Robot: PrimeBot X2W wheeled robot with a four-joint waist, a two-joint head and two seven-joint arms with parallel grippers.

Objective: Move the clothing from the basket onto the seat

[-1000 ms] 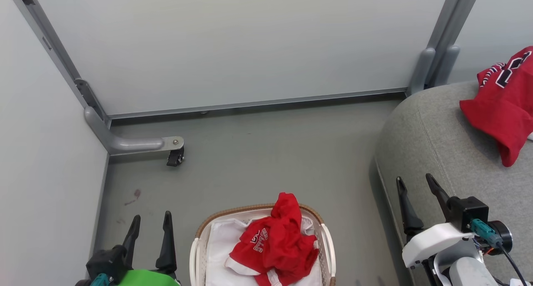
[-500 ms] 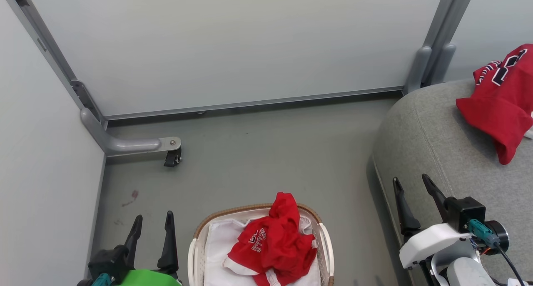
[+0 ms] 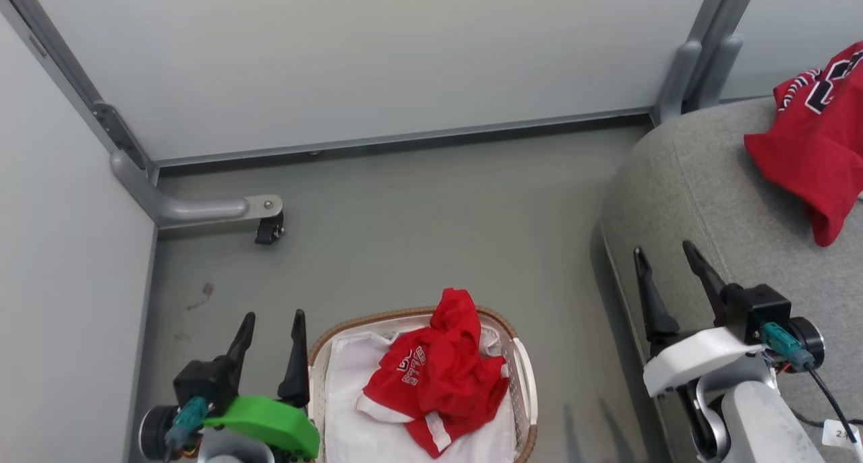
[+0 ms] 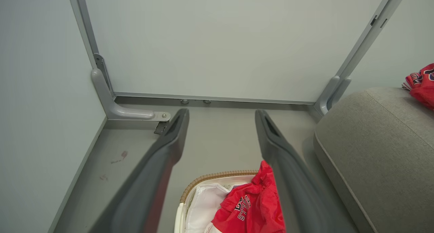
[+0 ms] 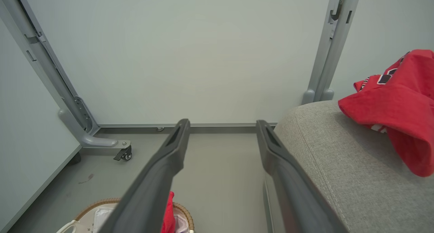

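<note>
Far left, a grey caster [image 3: 268, 232] is sitting on the floor [image 3: 418, 234] at the foot of the wall frame. Next along, the left gripper [image 3: 274, 317] is hovering low with its fingers spread wide and nothing between them. Its inner finger is hanging just beside the left rim of the basket [image 3: 404, 315]. The basket is resting on the floor at bottom centre, with its white liner [image 3: 350, 389] showing on the left side. Red clothing [image 3: 438, 375] is lying crumpled inside, heaped toward the right, one fold poking up over the far rim and white lettering facing up. A strip of floor is separating the basket from the seat [image 3: 701, 193]. The right gripper [image 3: 662, 249] is hanging over the seat's near edge, fingers likewise spread and empty. Far right, a red jersey [image 3: 809, 133] is lying draped on the seat, well apart from that gripper.
</note>
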